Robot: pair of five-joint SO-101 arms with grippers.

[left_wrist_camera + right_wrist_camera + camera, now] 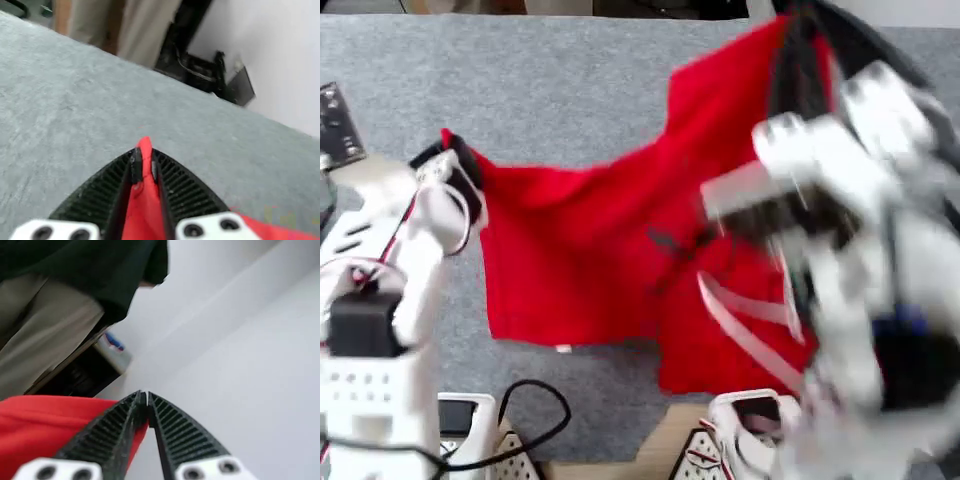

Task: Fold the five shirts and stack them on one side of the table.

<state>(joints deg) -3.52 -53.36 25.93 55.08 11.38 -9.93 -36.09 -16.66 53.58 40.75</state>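
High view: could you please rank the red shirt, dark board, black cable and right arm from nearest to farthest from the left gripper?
1. Red shirt, corner pinched in the left gripper.
2. Dark board, at the table's left edge.
3. Black cable, by the near edge.
4. Right arm, far over on the right.

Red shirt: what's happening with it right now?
Both arms have hold of the red shirt. The left gripper is shut on one corner, well above the grey table. The right gripper is shut on another edge and sits much higher, so the cloth stretches between the two. The shirt is spread out and not yet folded.
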